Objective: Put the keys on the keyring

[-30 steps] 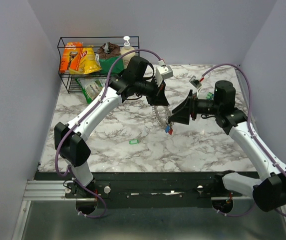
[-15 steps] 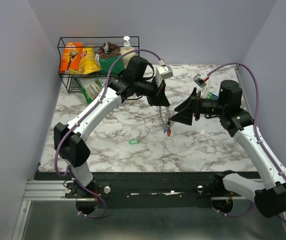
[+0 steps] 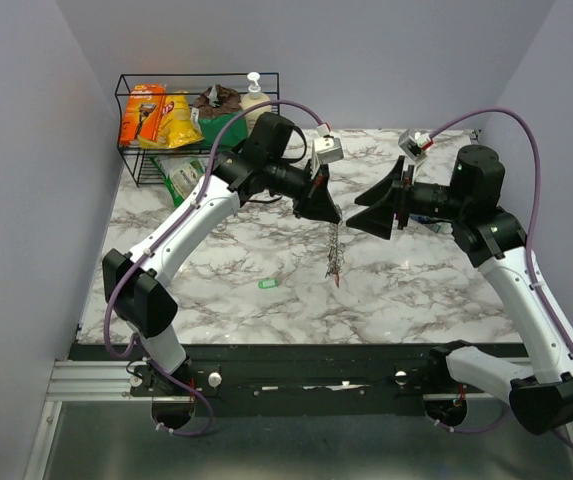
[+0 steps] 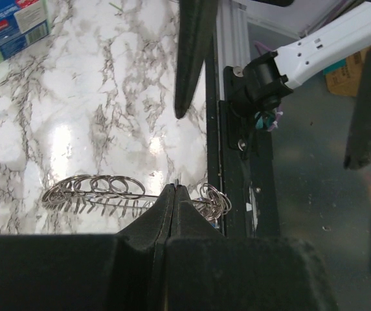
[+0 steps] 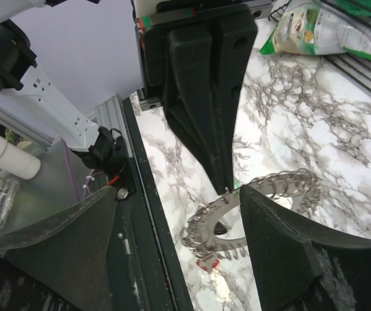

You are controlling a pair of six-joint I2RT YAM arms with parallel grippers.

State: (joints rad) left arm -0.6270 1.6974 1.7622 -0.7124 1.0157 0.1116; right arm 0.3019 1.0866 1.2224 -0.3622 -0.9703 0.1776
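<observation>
Worktop (image 3: pixel 416 290) of marbled stone takes up most of your view, with a wire basket (image 3: pixel 196 76) of snack packets (image 3: pixel 161 118) parked in the far left corner, well out of the working area. Above the middle, your left claw (image 3: pixel 328 212) is pinched fully shut on the keyring (image 3: pixel 335 255). It grips the thin wire at one spot so the spiky ring of silver wire loops hangs free below it, clear of the stone. That looks deliberate: held aloft, the ring is offered to the other arm from the side. Your right claw (image 3: pixel 366 210) faces it at close range with its jaws spread wide and nothing between them, just beside the ring but not touching it, probably ready to steady or part the wire. A key with a red tag (image 5: pixel 206 264) already dangles at the ring's lowest point. One small green-headed key (image 3: pixel 268 283) lies loose on the stone, nearer you and to the left, apart from both claws. It seems to be the next piece to collect.
</observation>
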